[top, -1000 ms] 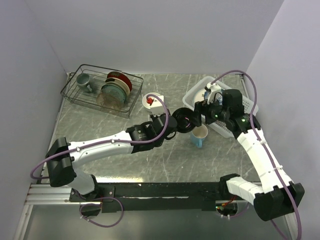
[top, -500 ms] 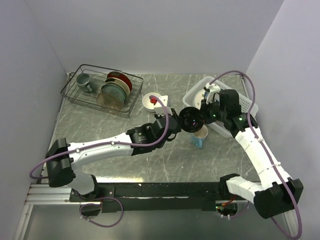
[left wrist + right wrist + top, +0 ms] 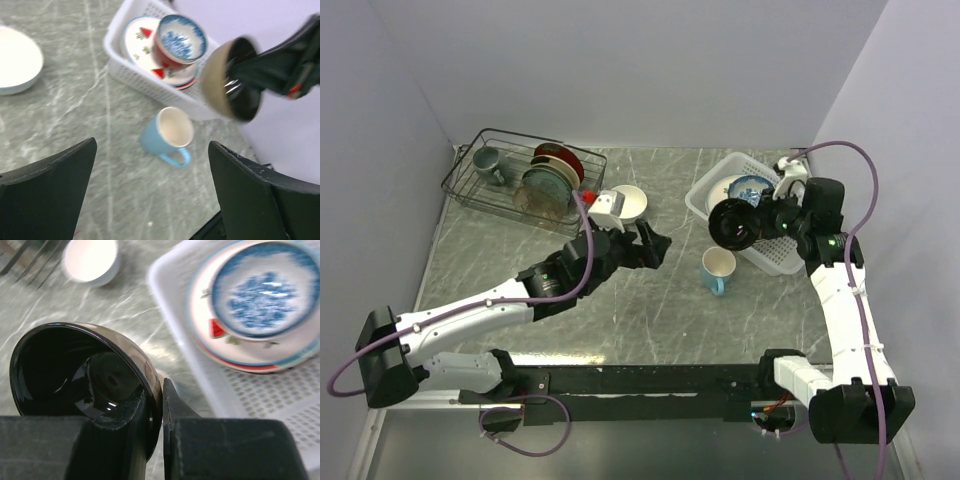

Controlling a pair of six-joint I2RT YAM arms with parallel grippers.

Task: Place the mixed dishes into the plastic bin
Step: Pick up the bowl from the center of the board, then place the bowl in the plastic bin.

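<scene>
Plainly the right gripper [image 3: 162, 392] pinches the dark bowl [image 3: 70, 365], lower rim hidden; the left gripper [image 3: 152, 167] gapes empty.

Left arm extended forward and high, left gripper [image 3: 648, 243] jaws spread wide. Right arm folded up at the elbow, right gripper [image 3: 159, 401] jaws pinched on dark bowl [image 3: 70, 370] rim.

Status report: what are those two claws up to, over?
Left claw open, empty. Right claw shut on dark bowl, near bin. Blue-patterned bowl sits on plates inside.
</scene>
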